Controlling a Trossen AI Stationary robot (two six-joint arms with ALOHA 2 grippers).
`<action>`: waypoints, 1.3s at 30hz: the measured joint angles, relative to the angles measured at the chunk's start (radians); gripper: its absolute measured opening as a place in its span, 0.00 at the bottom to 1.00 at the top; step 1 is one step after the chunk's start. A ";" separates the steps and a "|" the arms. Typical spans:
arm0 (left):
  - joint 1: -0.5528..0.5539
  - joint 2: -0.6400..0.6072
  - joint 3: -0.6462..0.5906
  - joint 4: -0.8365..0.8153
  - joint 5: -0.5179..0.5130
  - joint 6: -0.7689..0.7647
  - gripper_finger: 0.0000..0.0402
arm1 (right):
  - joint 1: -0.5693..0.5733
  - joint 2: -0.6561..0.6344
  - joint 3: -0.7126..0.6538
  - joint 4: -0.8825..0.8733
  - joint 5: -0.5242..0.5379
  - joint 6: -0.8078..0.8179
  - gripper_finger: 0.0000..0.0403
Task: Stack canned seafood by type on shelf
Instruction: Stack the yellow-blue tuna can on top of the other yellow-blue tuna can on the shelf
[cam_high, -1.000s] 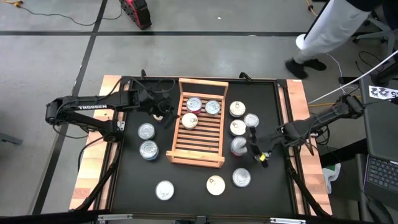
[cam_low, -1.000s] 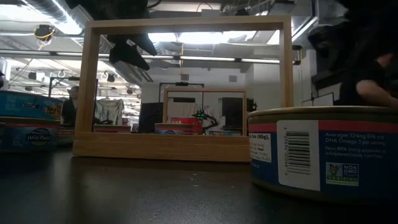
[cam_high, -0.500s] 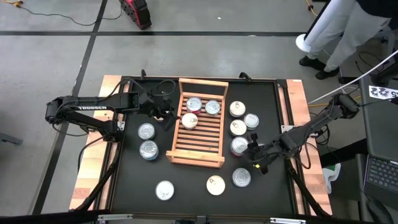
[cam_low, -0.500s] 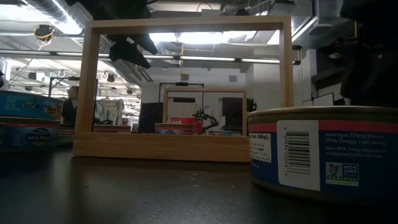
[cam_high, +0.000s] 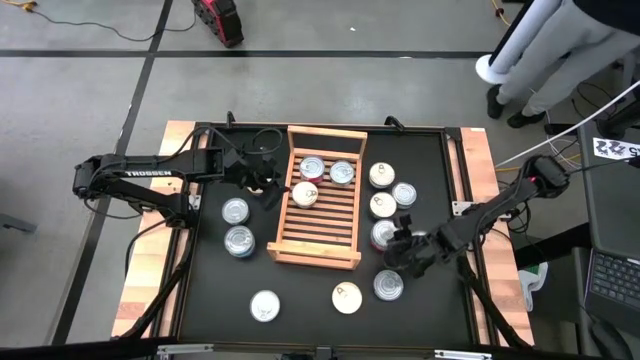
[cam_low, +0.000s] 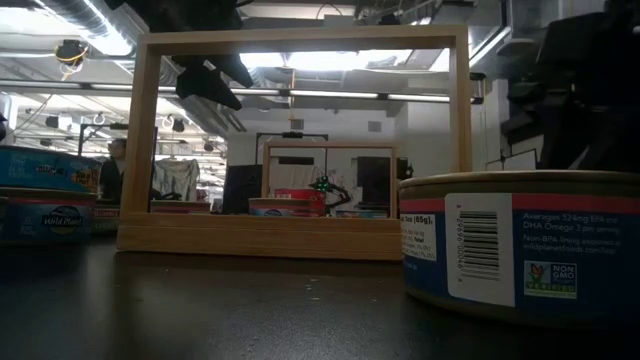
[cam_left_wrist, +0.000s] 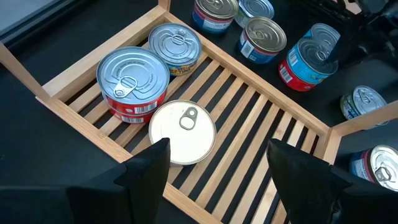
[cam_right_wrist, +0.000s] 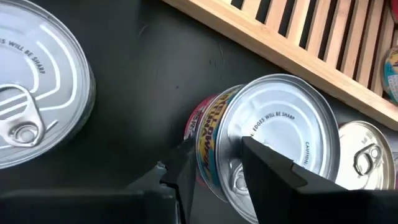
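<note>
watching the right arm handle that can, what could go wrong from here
1. The right gripper pinches the red-labelled can only by its rim, and the can still stands on the table; it may slip and drop when lifted.
2. Two loose cans, a silver one and a cream-lidded one, lie close below that arm; a low swing could knock them.
3. The left gripper hovers open over the rack beside three cans; it could knock them.
</note>
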 joint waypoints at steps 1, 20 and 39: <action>0.000 0.000 0.000 0.000 0.000 0.000 0.65 | 0.001 0.005 0.001 0.000 0.003 0.000 0.31; 0.000 0.000 0.000 0.000 0.000 0.001 0.65 | 0.000 0.032 0.000 0.000 0.070 0.000 0.14; 0.000 0.000 0.000 0.000 0.000 0.001 0.65 | -0.012 0.036 0.077 -0.025 0.063 -0.023 0.00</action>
